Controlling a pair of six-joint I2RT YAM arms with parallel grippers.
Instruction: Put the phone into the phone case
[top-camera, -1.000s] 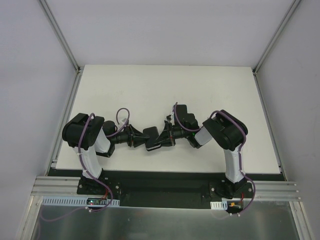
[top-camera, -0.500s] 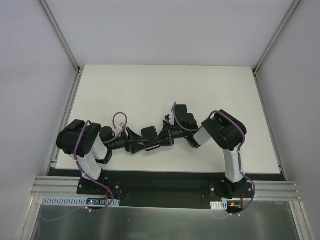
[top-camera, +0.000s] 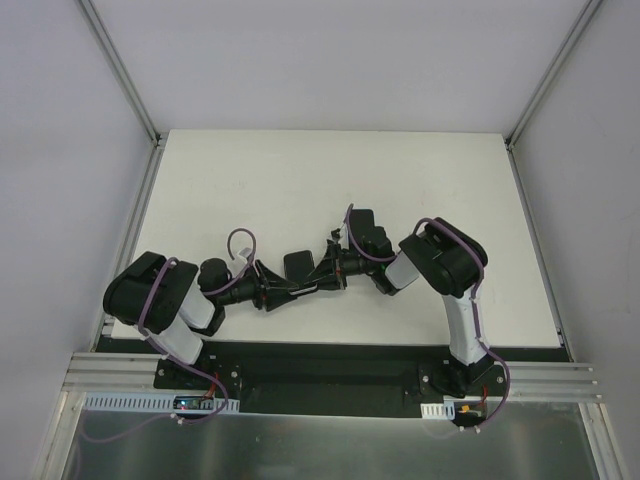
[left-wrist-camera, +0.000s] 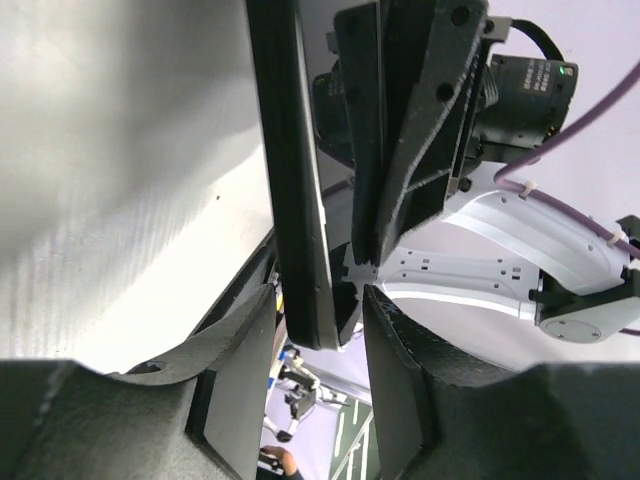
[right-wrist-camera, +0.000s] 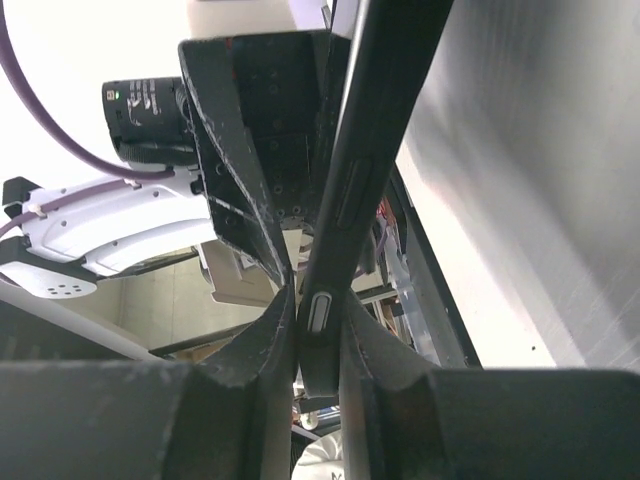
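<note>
I counted two arms over the one white table (top-camera: 400, 180), meeting nose to nose near its front edge, and just one flat black slab (top-camera: 298, 264) held up off the table between them. I could not tell whether that slab was the phone or the case; a second flat black piece lay on the tabletop just behind the right wrist.

The right gripper (right-wrist-camera: 318, 300) was clenched on it: from its own camera both fingers (right-wrist-camera: 262, 340) pressed against the thin edge of the slab, one on each face. One small pale oval button (right-wrist-camera: 320, 312) sat on that edge, right at the pinch.

The left gripper (left-wrist-camera: 318, 340) stood around the opposite end, released. From its wrist camera the slab ran edge-on between its two pads (left-wrist-camera: 235, 390), close to the one on the left of that view, with a sliver of daylight showing on the other side. So I counted one firm grip, not two.

Two purple cables showed from above, one looping over the left wrist (top-camera: 240, 245) and one along the right forearm (top-camera: 440, 225).
</note>
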